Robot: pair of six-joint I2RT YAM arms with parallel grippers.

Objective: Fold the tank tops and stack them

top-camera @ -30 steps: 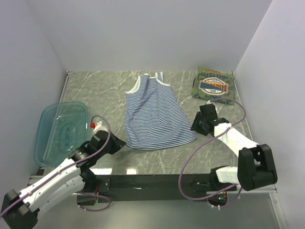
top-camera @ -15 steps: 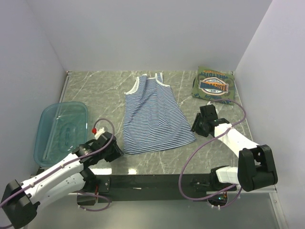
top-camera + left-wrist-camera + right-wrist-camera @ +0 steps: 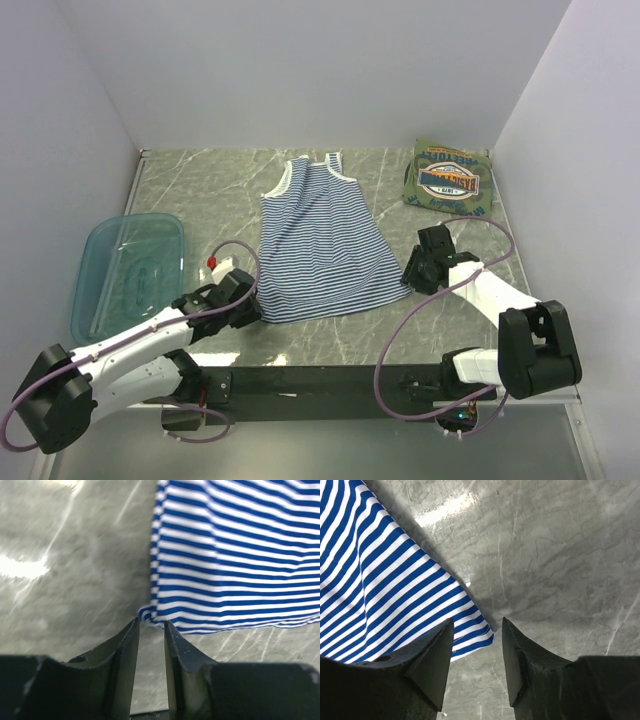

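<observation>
The navy-and-white striped tank top (image 3: 322, 240) is lying flat in the middle of the desk (image 3: 200, 190), with its neck pointing to the far wall and its hem facing the arms. The olive-green tank top (image 3: 450, 178) is sitting folded in the far right corner. The left gripper (image 3: 238, 300) is hovering at the hem's left corner, its jaws standing slightly apart and pinching nothing. The right gripper (image 3: 418, 266) is hanging at the hem's right corner, jaws spread and empty. A teal tub (image 3: 95, 250) is resting at the left.
</observation>
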